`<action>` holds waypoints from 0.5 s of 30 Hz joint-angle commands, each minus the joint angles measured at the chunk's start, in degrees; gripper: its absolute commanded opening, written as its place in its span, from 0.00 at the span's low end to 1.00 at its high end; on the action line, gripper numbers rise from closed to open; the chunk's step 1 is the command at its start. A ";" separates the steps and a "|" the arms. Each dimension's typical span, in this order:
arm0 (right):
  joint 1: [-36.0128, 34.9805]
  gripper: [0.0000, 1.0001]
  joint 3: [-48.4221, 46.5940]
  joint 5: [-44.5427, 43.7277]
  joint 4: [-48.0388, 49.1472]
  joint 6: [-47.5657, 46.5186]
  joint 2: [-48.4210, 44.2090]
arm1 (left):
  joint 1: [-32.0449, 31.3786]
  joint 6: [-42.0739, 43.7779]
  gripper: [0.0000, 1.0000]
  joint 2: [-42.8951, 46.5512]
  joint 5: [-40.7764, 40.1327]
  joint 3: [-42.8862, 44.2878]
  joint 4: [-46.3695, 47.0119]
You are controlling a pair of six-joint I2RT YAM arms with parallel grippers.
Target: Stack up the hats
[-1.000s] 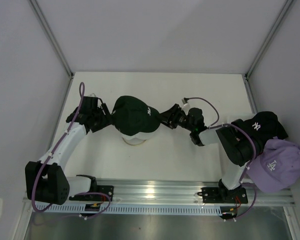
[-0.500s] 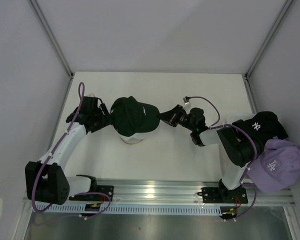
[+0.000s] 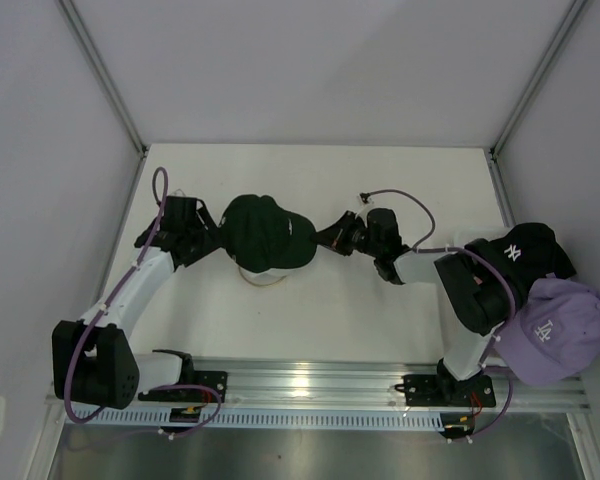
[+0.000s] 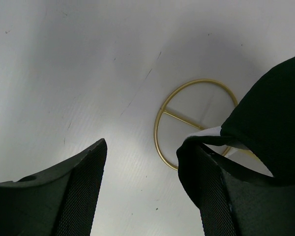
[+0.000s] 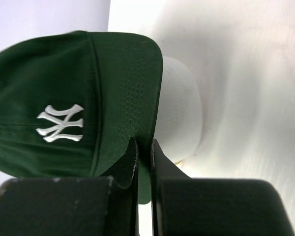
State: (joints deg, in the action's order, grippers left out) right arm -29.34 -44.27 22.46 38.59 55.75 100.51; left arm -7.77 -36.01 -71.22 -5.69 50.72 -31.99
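Note:
A dark green hat (image 3: pixel 265 232) with a white logo (image 5: pixel 59 123) hangs a little above the table, left of centre. My right gripper (image 3: pixel 325 238) (image 5: pixel 144 147) is shut on its brim, which is pinched edge-on between the two fingers. At the hat's back edge my left gripper (image 3: pixel 212 240) (image 4: pixel 142 157) stands open with the table and part of the gold wire stand showing through the gap. Its right finger (image 4: pixel 206 187) lies against the hat's dark fabric (image 4: pixel 275 128). A black hat (image 3: pixel 520 255) with a white logo and a lavender hat (image 3: pixel 555 330) lie at the far right.
The gold wire stand (image 3: pixel 261 278) (image 4: pixel 196 123) lies on the white table just below the green hat. Grey walls close the table in on the left, right and back. The metal rail (image 3: pixel 310 385) with the arm bases runs along the near edge.
My right gripper has shut on the green hat's brim. The hat has hardly moved, and the white form under it still shows. The left gripper has barely moved.

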 commanded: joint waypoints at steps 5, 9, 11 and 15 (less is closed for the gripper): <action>-0.70 0.00 -0.18 -3.73 -17.57 -8.01 9.35 | -0.58 -2.40 0.71 -2.52 -5.64 -3.52 -2.73; -2.99 0.00 -3.36 -6.20 -20.92 -10.74 11.72 | -0.58 -3.10 0.71 -3.84 -5.56 -4.22 -2.64; -2.91 0.00 -3.54 -5.59 -20.13 -10.22 13.13 | -0.58 -3.45 0.71 -4.54 -5.21 -4.66 -2.29; -3.00 0.00 -3.28 -5.06 -20.22 -10.30 14.10 | -0.58 -4.68 0.71 -4.54 -3.72 -7.12 -1.15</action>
State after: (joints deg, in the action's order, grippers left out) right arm -30.63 -50.92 23.27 36.69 54.35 109.10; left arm -7.90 -40.64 -72.38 -6.83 48.56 -27.09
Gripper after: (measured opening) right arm 0.036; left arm 0.709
